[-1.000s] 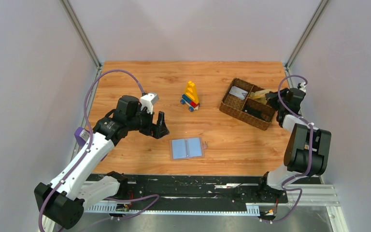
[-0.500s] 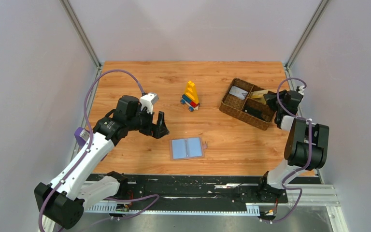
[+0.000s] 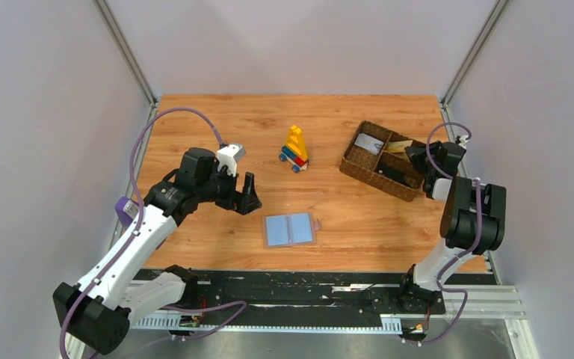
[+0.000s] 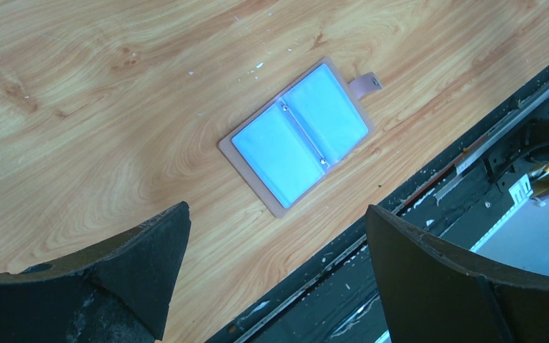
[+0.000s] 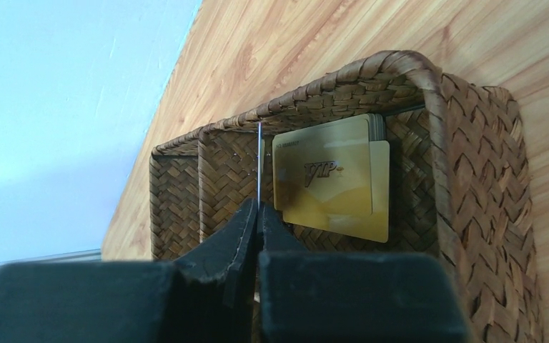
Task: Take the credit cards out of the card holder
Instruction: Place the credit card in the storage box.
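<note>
The holder lies open and flat on the table, near its front edge and about midway between the arms. From above, its long axis runs left to right, roughly along the table's front edge, both blue panels face up, and the pinkish tab sticks out from the right end. In the left wrist view the holder lies on a diagonal, the tab at the upper right.

The left hand hovers just behind and left of the holder, apart from it. Its fingers are spread wide with nothing between them.

The right hand is over the right end of the basket. In its wrist view the hand is pinched tight on a thin upright sliver, apparently a card seen edge-on; its colour cannot be told. Just beside it, two gold cards lie stacked in the end compartment, the upper one marked VIP. A grey card lies in the far-left compartment.

A block toy stands behind the holder, well apart.
</note>
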Available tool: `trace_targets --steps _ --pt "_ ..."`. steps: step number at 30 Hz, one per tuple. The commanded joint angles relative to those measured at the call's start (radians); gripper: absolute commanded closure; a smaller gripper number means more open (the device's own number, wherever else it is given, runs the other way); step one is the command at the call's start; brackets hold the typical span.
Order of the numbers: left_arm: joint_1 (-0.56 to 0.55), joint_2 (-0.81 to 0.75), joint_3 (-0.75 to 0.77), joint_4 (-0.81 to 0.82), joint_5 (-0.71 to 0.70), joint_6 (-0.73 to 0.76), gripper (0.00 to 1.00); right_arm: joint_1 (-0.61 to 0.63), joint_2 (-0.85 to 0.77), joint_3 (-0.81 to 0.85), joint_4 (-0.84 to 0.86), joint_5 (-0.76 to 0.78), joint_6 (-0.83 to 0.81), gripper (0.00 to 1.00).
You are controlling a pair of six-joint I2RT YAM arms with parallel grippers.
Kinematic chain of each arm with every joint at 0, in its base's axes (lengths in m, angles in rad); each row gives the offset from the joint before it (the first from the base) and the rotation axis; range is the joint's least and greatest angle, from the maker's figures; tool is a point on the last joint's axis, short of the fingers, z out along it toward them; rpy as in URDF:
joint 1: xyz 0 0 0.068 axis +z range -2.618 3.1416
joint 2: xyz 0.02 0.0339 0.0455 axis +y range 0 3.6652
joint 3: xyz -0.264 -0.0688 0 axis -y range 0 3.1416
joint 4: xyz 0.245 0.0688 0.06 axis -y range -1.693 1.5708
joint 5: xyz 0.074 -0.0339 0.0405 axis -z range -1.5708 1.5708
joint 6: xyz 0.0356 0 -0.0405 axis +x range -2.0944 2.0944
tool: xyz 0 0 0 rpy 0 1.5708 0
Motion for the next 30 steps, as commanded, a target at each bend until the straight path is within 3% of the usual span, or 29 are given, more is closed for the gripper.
trace_targets --steps 1,13,21,30 --pt "0.000 -0.011 0.023 -0.004 -0.007 0.023 0.00 -0.004 0.021 0.003 0.077 -0.019 0.019 0.96" --pt "0.000 -0.013 0.024 -0.008 -0.011 0.026 0.00 -0.011 0.034 0.047 -0.008 -0.020 -0.016 0.84" --pt "0.000 -0.011 0.026 -0.008 -0.011 0.027 0.00 -0.013 0.062 0.150 -0.186 -0.023 -0.067 0.72" --pt "0.000 -0.013 0.027 -0.010 -0.024 0.029 0.00 -0.013 0.098 0.228 -0.286 -0.039 -0.111 0.70"
